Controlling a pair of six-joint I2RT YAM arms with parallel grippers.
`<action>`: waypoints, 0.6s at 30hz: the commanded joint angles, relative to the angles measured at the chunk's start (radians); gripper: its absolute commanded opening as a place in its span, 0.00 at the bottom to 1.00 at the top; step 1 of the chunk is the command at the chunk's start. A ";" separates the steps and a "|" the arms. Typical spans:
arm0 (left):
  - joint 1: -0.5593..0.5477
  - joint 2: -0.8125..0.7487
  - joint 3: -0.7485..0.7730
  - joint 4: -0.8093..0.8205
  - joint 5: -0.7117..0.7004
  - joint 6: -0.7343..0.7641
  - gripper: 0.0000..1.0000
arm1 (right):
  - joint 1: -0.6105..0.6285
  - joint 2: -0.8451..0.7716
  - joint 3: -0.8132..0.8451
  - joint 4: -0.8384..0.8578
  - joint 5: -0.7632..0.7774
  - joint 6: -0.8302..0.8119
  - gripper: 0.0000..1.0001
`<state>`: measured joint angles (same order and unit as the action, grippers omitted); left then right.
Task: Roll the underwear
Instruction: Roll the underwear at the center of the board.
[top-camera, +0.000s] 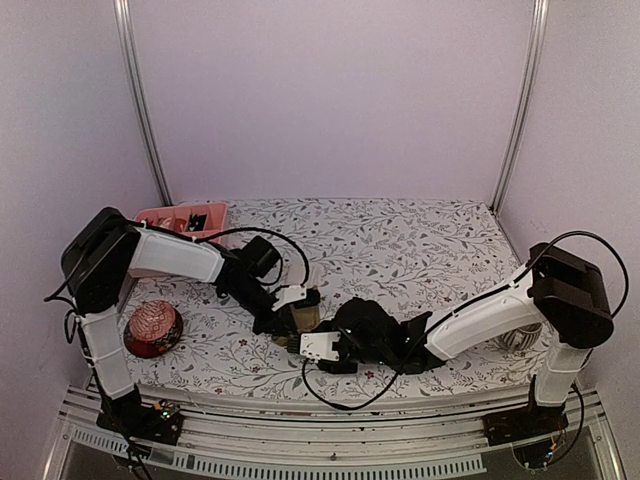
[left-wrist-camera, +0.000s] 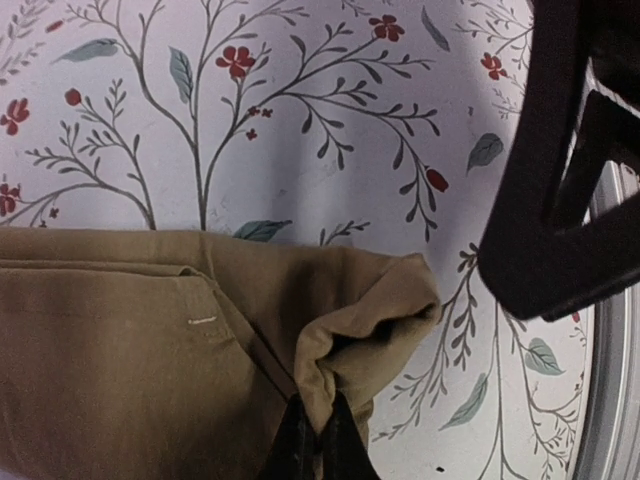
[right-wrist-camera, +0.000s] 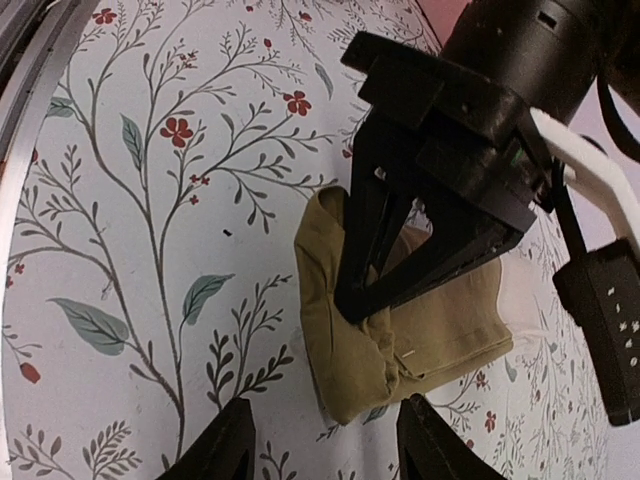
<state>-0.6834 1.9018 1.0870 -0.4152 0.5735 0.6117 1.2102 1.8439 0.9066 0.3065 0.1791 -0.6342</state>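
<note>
Left wrist view shows the left gripper pinched shut on a bunched fold at the edge of the tan underwear, which lies part-folded on the floral surface. Further right, the right gripper hovers half-spread by the cloth's end, holding nothing. Light, limp cloth like this will likely slump unless gripped at doubled edges or seams.

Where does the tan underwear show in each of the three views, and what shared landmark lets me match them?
Top external: the tan underwear lies low in the picture, just left of the middle.
Left wrist: it fills the lower left, with a folded corner at bottom centre.
Right wrist: it is in the centre, partly behind the left gripper.
Shared landmark: the left gripper, shut on the cloth's folded edge.
</note>
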 joint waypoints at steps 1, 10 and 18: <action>0.035 0.051 0.047 -0.061 0.036 -0.019 0.00 | -0.007 0.063 0.055 -0.007 0.010 -0.024 0.46; 0.060 0.115 0.090 -0.088 0.053 -0.036 0.00 | 0.002 -0.011 0.001 0.056 -0.015 -0.089 0.44; 0.061 0.121 0.094 -0.089 0.049 -0.041 0.00 | 0.000 0.090 0.083 -0.031 -0.025 -0.135 0.43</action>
<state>-0.6384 1.9919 1.1717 -0.4767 0.6472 0.5755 1.2098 1.8839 0.9390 0.3092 0.1642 -0.7357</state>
